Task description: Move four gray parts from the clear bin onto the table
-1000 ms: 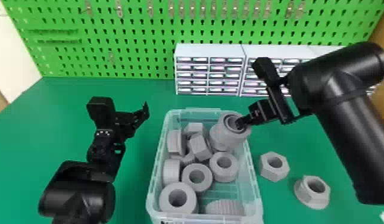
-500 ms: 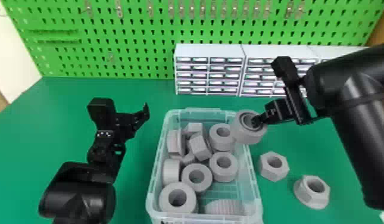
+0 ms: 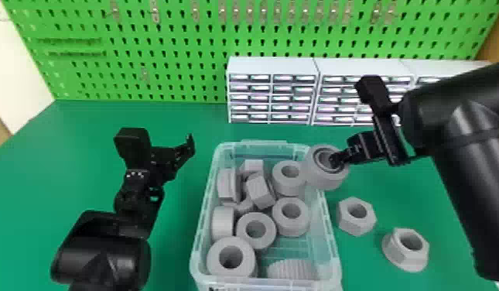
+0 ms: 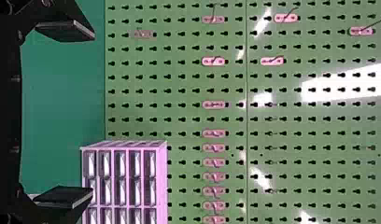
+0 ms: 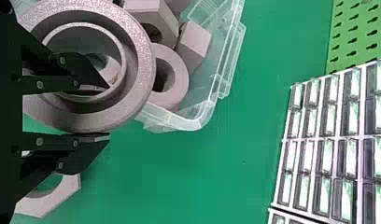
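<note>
Where the broad, flat green tabletop (image 3: pixel 78 127) ends at the back, a bright green perforated pegboard (image 3: pixel 175 50) rises, bearing a row of small metal hooks (image 3: pixel 250 11). Against it stand white drawer cabinets (image 3: pixel 273 65) with shallow, shiny fronts. Nearer, in the middle of the table, sits the clear, rectangular plastic bin (image 3: pixel 337 247), which holds about ten gray parts, some round with holes, some angular, piled toward its back and left.

To the left of the bin, the black left gripper (image 3: pixel 167 149) hangs with nothing in it, its two flat fingers spread wide. The black right gripper (image 3: pixel 335 158) is at the bin's right side, holding a thick, round gray ring (image 3: pixel 323 180): one finger is inside the hole, the other against the outer wall. That ring is up by the right rim; whether it touches the rim, I cannot tell.

Two smaller parts lie on the table right of the bin: a gray flanged nut (image 3: pixel 403 251), farther right and nearer the camera, and a gray hexagonal nut (image 3: pixel 347 222), just beside the bin.
</note>
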